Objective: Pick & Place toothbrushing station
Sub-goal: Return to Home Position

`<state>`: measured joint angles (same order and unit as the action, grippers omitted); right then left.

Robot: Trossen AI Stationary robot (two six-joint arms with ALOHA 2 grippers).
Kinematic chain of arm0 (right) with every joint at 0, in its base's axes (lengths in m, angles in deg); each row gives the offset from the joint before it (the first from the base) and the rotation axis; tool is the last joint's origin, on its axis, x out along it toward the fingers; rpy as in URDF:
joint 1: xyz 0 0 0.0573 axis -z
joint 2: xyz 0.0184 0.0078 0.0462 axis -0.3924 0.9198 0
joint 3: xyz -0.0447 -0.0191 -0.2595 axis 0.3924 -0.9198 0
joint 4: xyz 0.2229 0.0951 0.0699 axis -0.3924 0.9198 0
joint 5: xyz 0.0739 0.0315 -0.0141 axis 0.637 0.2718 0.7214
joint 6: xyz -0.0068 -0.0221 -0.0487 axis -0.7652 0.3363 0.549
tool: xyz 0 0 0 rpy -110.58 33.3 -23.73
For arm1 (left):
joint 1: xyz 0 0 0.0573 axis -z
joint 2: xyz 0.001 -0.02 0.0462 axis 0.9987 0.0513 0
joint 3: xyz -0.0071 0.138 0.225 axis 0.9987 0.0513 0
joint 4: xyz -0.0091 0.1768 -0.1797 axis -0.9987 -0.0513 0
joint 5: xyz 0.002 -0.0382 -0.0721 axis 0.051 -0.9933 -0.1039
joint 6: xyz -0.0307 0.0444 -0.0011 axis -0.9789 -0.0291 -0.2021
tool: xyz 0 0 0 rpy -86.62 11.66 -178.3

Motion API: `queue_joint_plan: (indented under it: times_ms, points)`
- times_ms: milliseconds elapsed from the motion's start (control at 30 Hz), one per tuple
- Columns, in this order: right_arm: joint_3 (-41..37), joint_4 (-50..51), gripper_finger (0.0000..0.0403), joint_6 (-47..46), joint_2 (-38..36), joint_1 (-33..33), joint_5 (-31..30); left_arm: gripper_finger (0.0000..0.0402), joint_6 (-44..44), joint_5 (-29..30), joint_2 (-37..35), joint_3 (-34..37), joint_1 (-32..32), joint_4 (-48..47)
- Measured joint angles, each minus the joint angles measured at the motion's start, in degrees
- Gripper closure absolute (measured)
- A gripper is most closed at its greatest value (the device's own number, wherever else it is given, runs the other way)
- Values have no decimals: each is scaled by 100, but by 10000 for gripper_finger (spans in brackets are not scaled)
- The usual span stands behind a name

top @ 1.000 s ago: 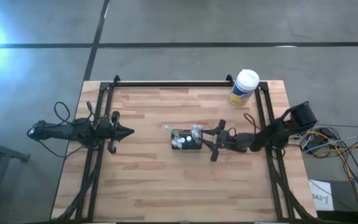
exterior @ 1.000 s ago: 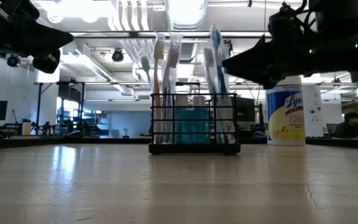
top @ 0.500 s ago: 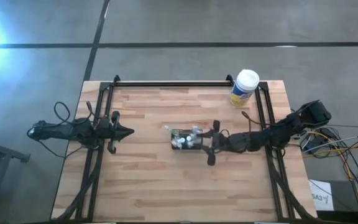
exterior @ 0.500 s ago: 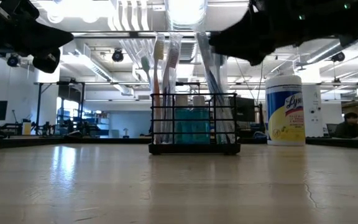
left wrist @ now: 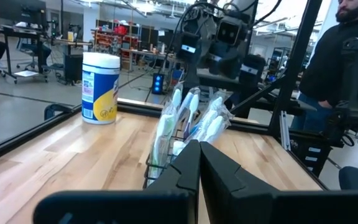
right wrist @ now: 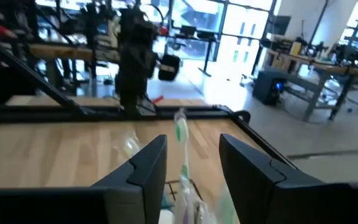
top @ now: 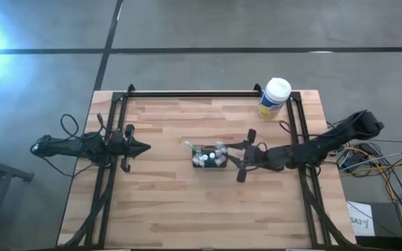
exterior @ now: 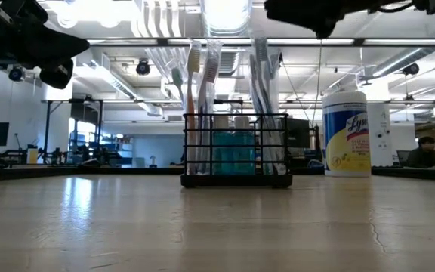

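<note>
The right hand (top: 233,157) is closing, fingers (right wrist: 143,163) partly open and holding nothing, just beside the toothbrushing station (top: 209,157) and raised above it; the low view has it higher than the toothbrushes (exterior: 199,98). The station stands upright near the middle of the counter (top: 166,202), the brushes standing in its compartments and what seems a blue bottle (exterior: 232,153) behind the mesh. The left hand (top: 142,148) waits clenched at the counter's left side, well apart from the station, and a white-capped canister (top: 274,97) stands by the far right corner.
</note>
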<state>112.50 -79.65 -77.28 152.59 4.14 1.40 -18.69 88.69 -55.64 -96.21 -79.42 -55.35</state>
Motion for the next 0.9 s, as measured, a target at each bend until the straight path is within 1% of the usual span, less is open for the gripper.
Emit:
queue_joint_plan:
  times_ms: [133, 267, 400, 467, 567, 700, 833, 900]
  points:
    - [19, 4, 282, 51, -112, -97, 32, 390, 17, 15, 0, 0, -2, 55]
    - [162, -63, 324, 117, 65, -102, 673, 396, 192, 66, 29, 0, -2, 59]
    - [481, -135, 376, 291, 524, -104, 1236, 396, 270, 406, 83, 0, -2, 59]
    - [682, -140, 389, 384, 788, -98, 1439, 396, 299, 478, 101, 0, -2, 61]
    - [885, 76, 393, 398, 1096, -26, 1477, 398, 302, 478, 105, 0, -2, 57]
    - [921, 283, 394, 133, 1237, 168, 1448, 395, 302, 476, 105, 0, -2, 45]
    - [901, 819, 394, -179, 1207, 259, 1053, 394, 306, 474, 107, 0, -2, 42]
    - [897, 892, 394, -185, 1177, 276, 999, 393, 330, 474, 107, 0, -2, 44]
